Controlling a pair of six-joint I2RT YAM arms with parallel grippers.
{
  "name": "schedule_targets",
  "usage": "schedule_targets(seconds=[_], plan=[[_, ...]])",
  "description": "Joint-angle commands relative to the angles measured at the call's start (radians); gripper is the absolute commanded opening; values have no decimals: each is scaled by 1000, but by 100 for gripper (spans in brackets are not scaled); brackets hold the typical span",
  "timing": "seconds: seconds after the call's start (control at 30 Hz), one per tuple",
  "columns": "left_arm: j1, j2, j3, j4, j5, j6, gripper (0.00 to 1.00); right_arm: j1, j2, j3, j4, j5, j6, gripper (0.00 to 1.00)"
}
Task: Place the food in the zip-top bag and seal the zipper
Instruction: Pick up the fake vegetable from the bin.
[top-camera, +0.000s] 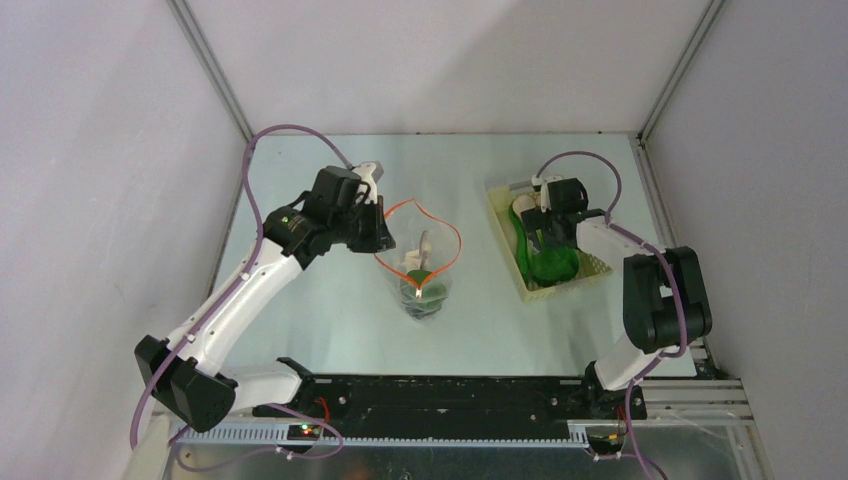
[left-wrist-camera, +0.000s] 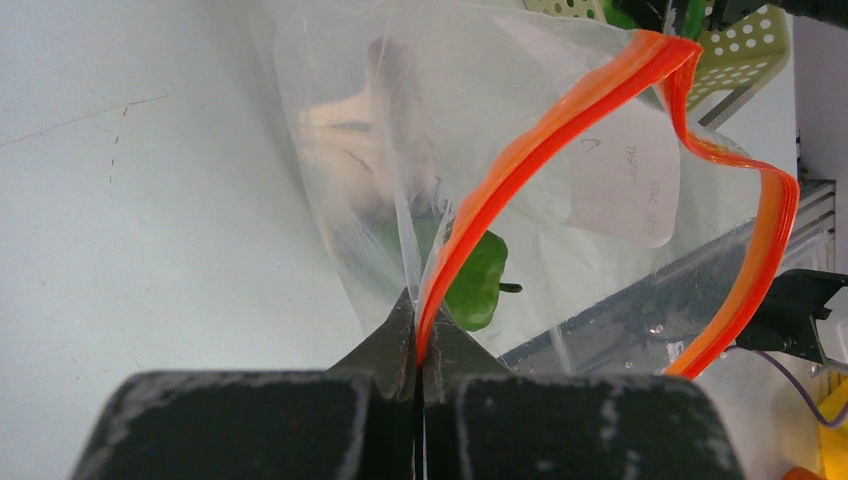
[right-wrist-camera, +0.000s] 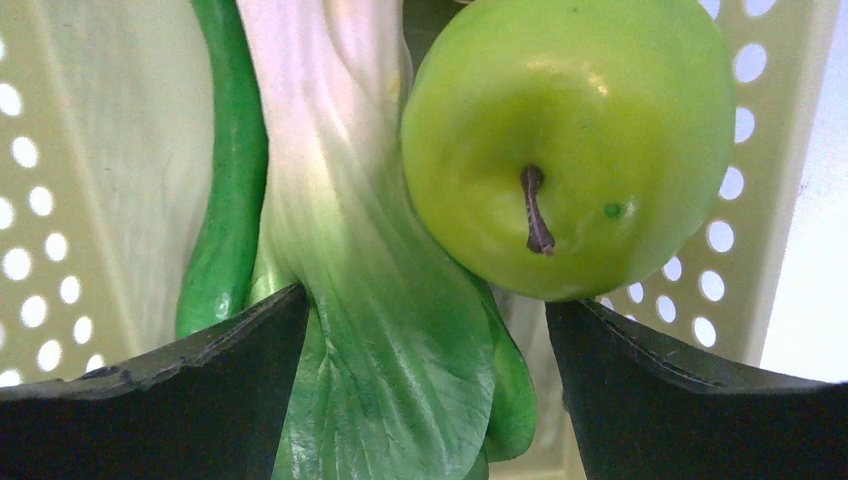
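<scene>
While upright, zip-top bag (top-camera: 430, 286), mouth up.

Left arm (top-camera: 235, 295): up from its base at the near left, forearm slanting in toward the middle.
Left gripper (left-wrist-camera: 418, 312): jaws pressed flat together, pinching the zipper (left-wrist-camera: 560, 112) at 1 spot.
Right arm (top-camera: 655, 295): folded hard, elbow high at the near right, forearm stretched away and leftward.
Right gripper (right-wrist-camera: 425, 298): aimed downward, its 2 fingers spread wide apart.
</scene>
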Motion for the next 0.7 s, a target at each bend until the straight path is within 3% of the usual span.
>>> schedule_targets(seconds=[0.0, 0.13, 0.27, 0.43, 0.67], plan=[[7, -23, 9, 22, 2, 8, 0, -4, 51, 28, 39, 106, -18, 92], [8, -19, 8, 21, 2, 8, 0, 0, 76, 28, 34, 107, -13, 86], [7, -17, 9, 22, 3, 7, 0, 10, 49, 28, 8, 69, -1, 72], [7, -15, 9, 23, 5, 6, 0, 47, -24, 29, -45, 118, -5, 40], [8, -12, 9, 23, 8, 6, 0, 106, -148, 29, -120, 188, -2, 33]])
